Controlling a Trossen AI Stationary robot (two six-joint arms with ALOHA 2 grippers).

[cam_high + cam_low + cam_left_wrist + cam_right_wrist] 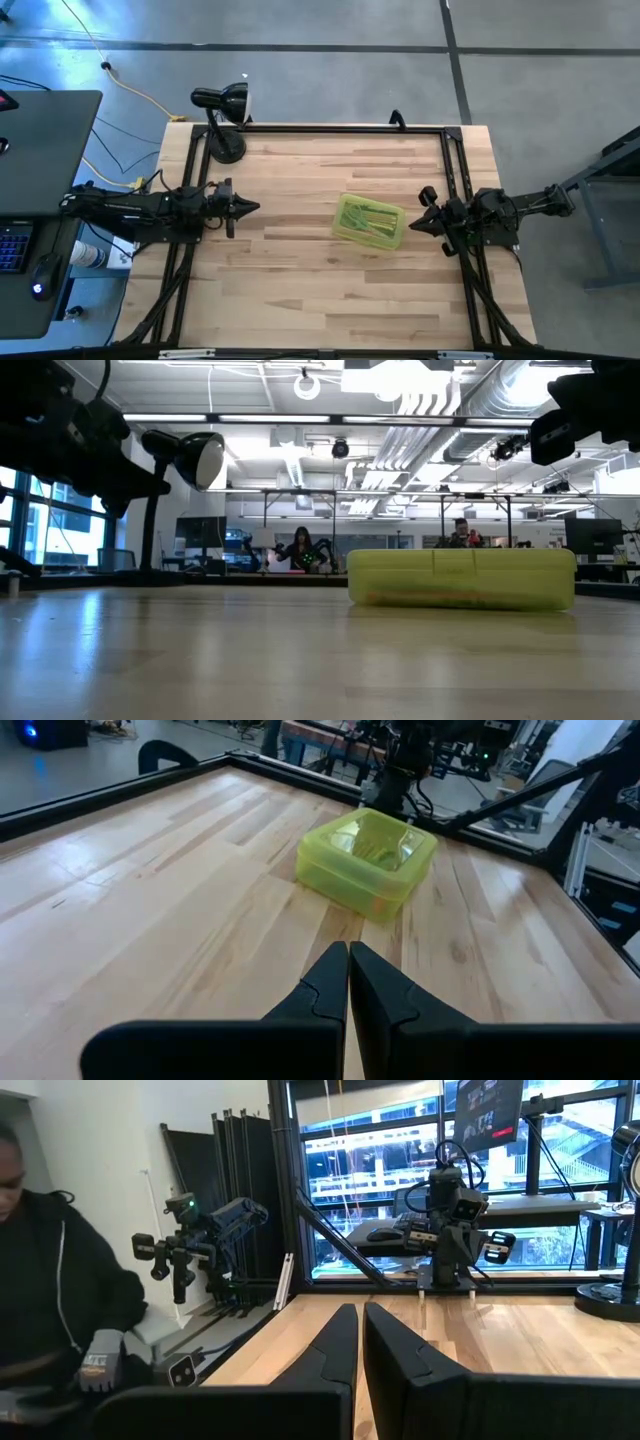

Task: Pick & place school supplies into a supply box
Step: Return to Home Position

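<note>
Your bench (300,290) is carrying very little: the black desk lamp (222,105) is standing at its far left corner, clear of the working area. The supply box (369,221) is sitting right of centre with its lid down and greenish shapes showing through the plastic, so the packing looks finished. Your two arms are sitting at opposite edges, neither touching the box. The left pincer (252,207) is pointing across at it from well away, clenched on nothing. The right pincer (418,224), near the box's right end, is likewise pinched closed and empty, as suits a homing move.
</note>
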